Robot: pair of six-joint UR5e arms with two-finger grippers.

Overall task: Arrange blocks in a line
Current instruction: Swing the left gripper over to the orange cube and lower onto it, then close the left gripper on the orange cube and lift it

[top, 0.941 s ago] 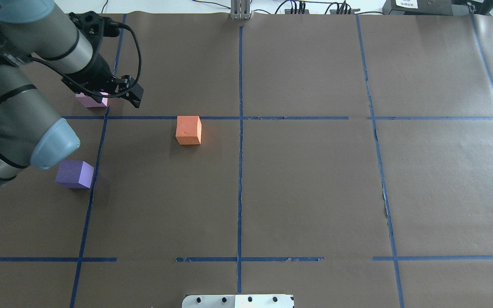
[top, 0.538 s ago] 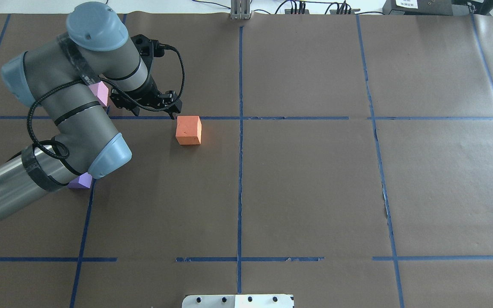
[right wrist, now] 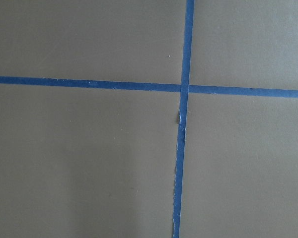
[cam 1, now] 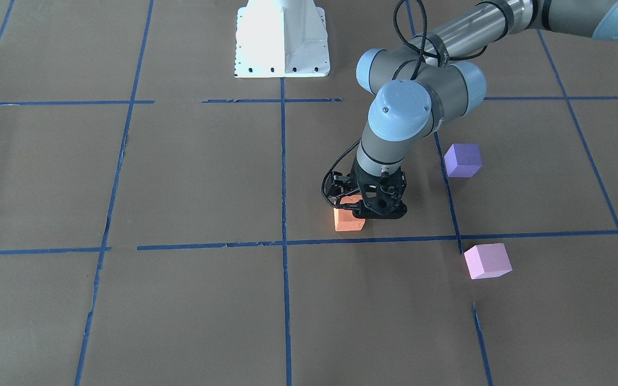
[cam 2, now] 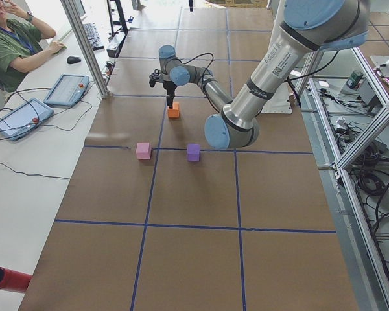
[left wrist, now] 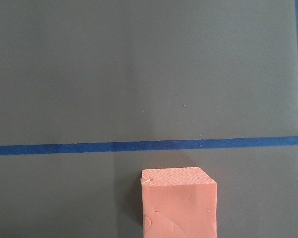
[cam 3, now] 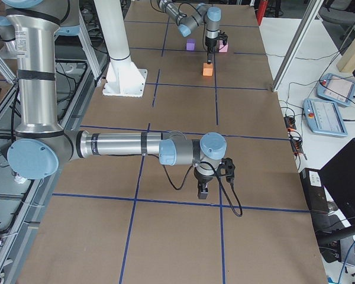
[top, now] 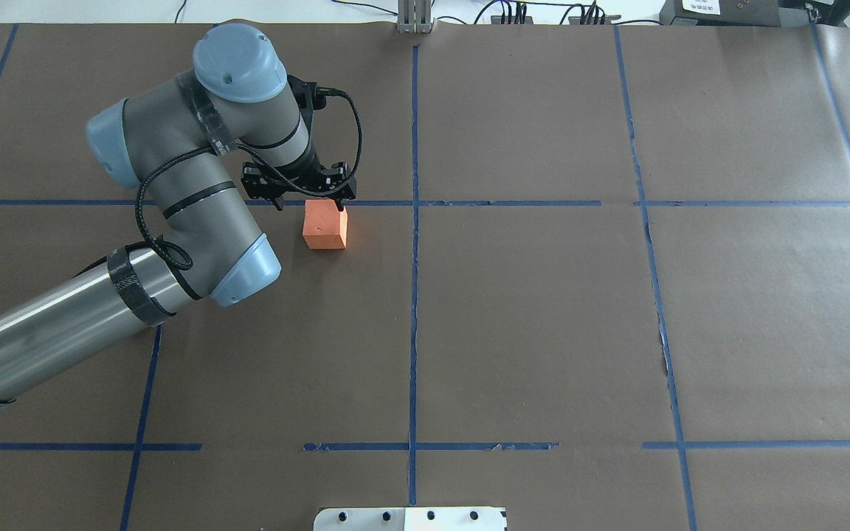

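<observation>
Work surface: a table covered in brown paper (top: 543,310), ruled into rectangles by blue tape lines (top: 413,332), with the white robot base (cam 1: 282,37) at the robot's edge; an operator (cam 2: 13,45) sits at a white side bench bearing a teach pendant (cam 2: 66,89). The left gripper (top: 308,198) hangs, fingers spread, over the far edge of the orange block (top: 325,228), which rests just beside a tape line; the purple block (cam 1: 463,160) and pink block (cam 1: 487,260) lie apart from it toward the robot's left, each near a tape line. The right gripper (cam 3: 202,190) points down at the paper near a tape crossing; whether its fingers are parted cannot be told.
</observation>
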